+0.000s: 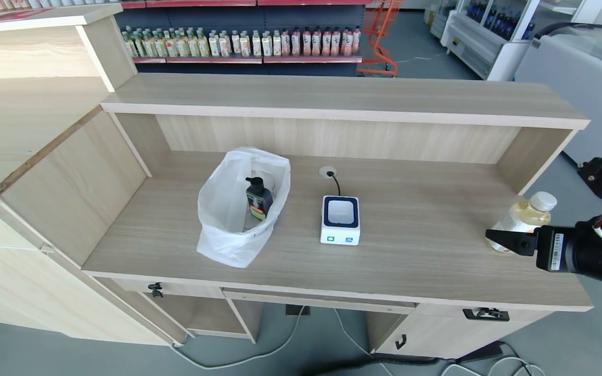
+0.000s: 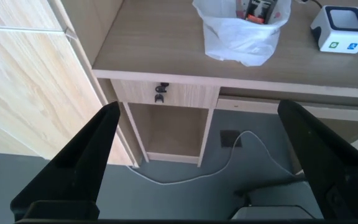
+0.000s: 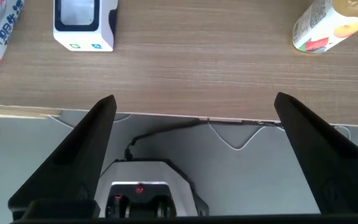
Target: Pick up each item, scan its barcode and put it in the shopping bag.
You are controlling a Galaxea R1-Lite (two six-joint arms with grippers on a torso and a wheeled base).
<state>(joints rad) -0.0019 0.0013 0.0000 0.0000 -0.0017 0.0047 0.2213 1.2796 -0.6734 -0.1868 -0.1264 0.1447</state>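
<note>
A white shopping bag (image 1: 225, 224) stands open on the wooden counter (image 1: 416, 261), with a black pump bottle (image 1: 258, 201) inside it. To its right sits the white barcode scanner (image 1: 340, 219). A bottle of yellowish liquid with a white cap (image 1: 525, 214) stands near the counter's right end. My right gripper (image 1: 499, 239) hovers just in front of that bottle, well above the counter top. In the right wrist view the right gripper (image 3: 196, 99) is open and holds nothing, with the bottle (image 3: 328, 25) and scanner (image 3: 82, 25) ahead. My left gripper (image 2: 199, 109) is open, raised before the counter's left front, facing the bag (image 2: 241, 37).
A raised back ledge (image 1: 343, 99) and side walls enclose the counter. The scanner's cable (image 1: 335, 184) runs to a grommet behind it. Below the front edge are drawers with keys (image 1: 154, 289) and loose floor cables (image 2: 185, 177). Store shelves of bottles (image 1: 243, 44) stand behind.
</note>
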